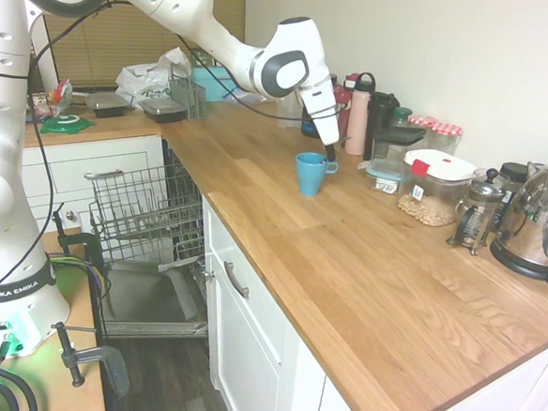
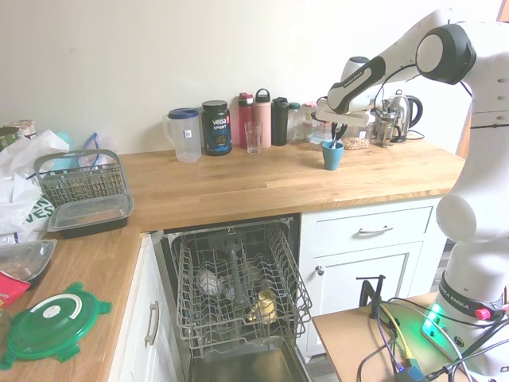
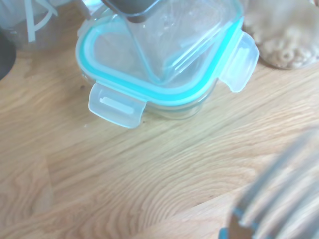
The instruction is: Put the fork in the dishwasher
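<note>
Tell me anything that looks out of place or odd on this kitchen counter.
The fork stands tines-up in the blue mug, an odd spot, right beneath the end effector. The dishwasher hangs open with its rack pulled out. Nothing looks spilled or broken.

Bench (image 1: 364, 268): warm honey-brown wood with darker streaked grain. Mug (image 1: 309, 173): solid teal blue. Fork (image 3: 279, 194): pale silver-grey, blurred. Dishwasher (image 2: 238, 294): grey wire rack, dull grey steel door panel. Cupboard door (image 1: 245, 345): plain white, metal-grey handle. Arm (image 1: 220, 42): white with black joint rings. Food box (image 3: 164, 55): clear, turquoise seal. Lid (image 2: 48, 326), lower left of the second exterior frame: bright green.
</note>
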